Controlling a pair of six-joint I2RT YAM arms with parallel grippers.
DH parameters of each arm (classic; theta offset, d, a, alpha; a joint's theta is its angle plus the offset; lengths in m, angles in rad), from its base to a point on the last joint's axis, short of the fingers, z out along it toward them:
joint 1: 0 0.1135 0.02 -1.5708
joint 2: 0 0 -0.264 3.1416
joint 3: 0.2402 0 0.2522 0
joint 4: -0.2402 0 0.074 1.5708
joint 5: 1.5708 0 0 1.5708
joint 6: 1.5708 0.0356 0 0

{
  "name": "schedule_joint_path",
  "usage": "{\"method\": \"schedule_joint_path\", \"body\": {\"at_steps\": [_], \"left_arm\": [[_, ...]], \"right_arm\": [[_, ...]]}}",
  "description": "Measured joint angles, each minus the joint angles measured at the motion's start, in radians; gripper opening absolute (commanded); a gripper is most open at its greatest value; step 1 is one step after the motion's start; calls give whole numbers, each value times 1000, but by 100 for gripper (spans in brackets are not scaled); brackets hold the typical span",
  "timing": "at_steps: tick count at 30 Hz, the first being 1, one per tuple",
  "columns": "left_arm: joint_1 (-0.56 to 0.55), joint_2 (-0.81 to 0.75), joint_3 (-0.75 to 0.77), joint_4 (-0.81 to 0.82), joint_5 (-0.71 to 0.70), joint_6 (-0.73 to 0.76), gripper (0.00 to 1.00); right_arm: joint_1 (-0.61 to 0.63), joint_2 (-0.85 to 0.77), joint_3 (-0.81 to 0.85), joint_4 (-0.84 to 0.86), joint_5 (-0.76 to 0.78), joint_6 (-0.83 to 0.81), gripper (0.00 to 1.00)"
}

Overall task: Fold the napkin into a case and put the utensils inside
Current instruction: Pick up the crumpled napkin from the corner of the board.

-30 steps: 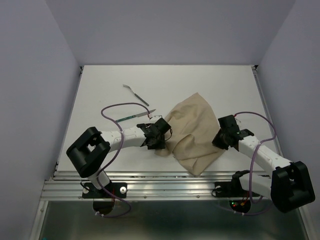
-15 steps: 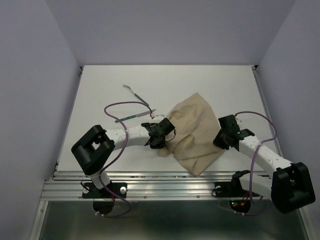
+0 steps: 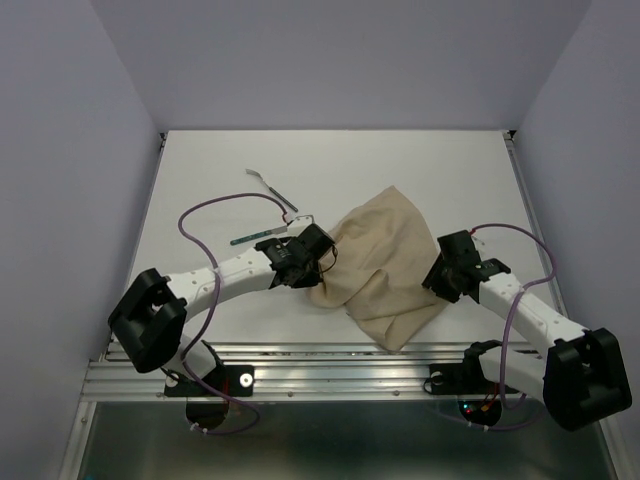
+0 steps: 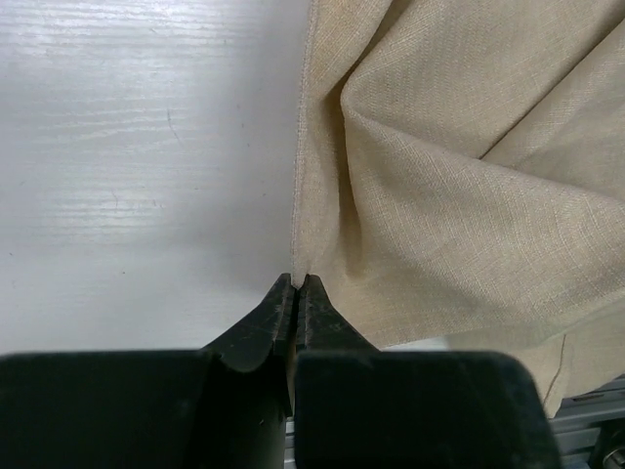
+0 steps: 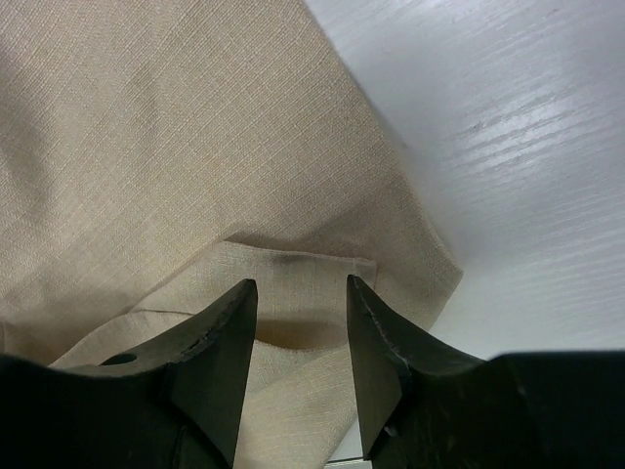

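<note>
Since a second ago, the left gripper point(image 4: 296, 284) has been pressed together on the hem of the napkin point(image 4: 439, 186) and drawn slightly leftward in the top view, while the right gripper point(image 5: 301, 298) has been spread and stands open over a folded corner. The cloth is thus pinched at one edge only, probably so it can be pulled flat for folding. It lies crumpled at centre right of the worktop point(image 3: 420, 165), and the utensils point(image 3: 272, 189) are left apart at upper left of centre.
</note>
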Motion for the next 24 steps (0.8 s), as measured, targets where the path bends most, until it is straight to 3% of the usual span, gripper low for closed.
{"method": "schedule_joint_path", "body": {"at_steps": [7,18,22,24], "left_arm": [[0,26,0,-3,18,2,0],[0,45,0,-3,21,7,0],[0,52,0,-3,23,8,0],[0,52,0,-3,23,8,0]], "right_arm": [[0,6,-2,0,-24,6,49],[0,-80,-3,-33,-67,53,66],[3,-95,-10,-36,-90,74,81],[8,-98,-25,-36,-101,88,81]]}}
